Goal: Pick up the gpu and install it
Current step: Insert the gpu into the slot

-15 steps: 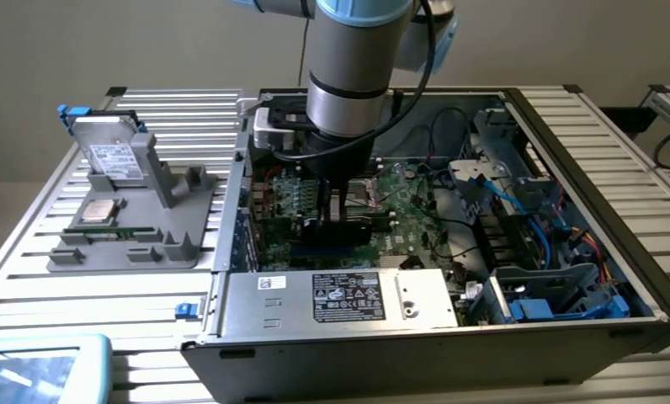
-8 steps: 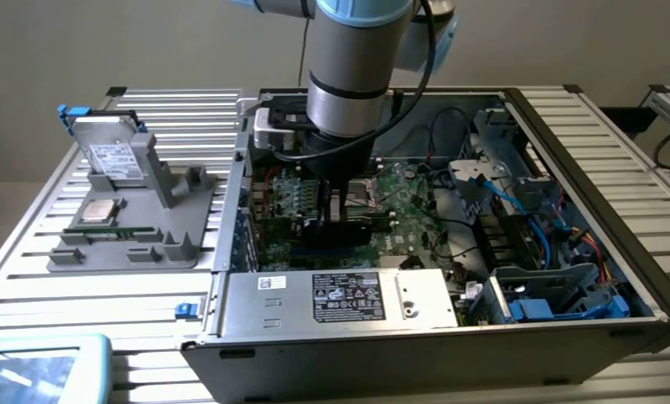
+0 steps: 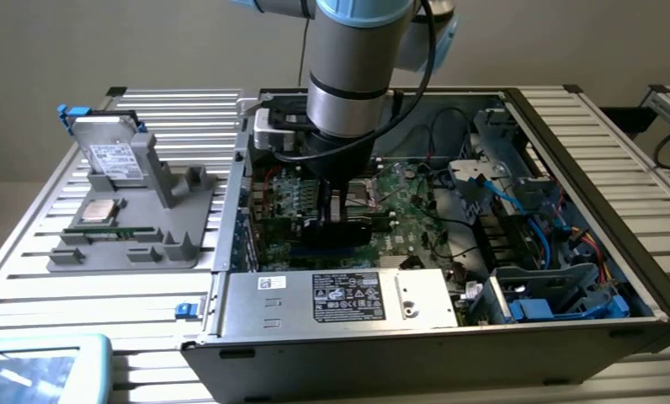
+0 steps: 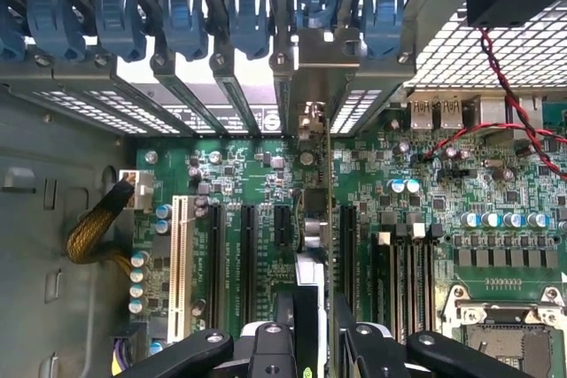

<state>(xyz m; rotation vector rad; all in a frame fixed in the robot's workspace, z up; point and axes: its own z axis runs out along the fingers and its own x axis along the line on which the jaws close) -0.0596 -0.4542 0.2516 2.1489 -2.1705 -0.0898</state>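
Inside the open grey metal computer case [image 3: 425, 353], which lies on its side on the ribbed aluminium worktop [image 3: 43, 286], the jaws are closed on the gpu [image 3: 337, 229] [image 4: 310, 289], one black finger [image 4: 266, 347] pressed against each flat face. The thin black card stands on edge above the glossy green motherboard [image 4: 425, 174] on the case floor, in line with the long, narrow black expansion slots [image 4: 248, 263]. Its silver bracket [image 4: 312, 86] meets the case's rear wall between blue plastic slot clips [image 4: 182, 19]. Whether its lower edge is seated in a slot cannot be told. The smooth, silver-and-blue cylindrical arm [image 3: 352, 76] drops into the case from above. Outside the case, at the exterior view's left, a grey moulded holder [image 3: 133, 227] carries a silver hard drive [image 3: 113, 156].
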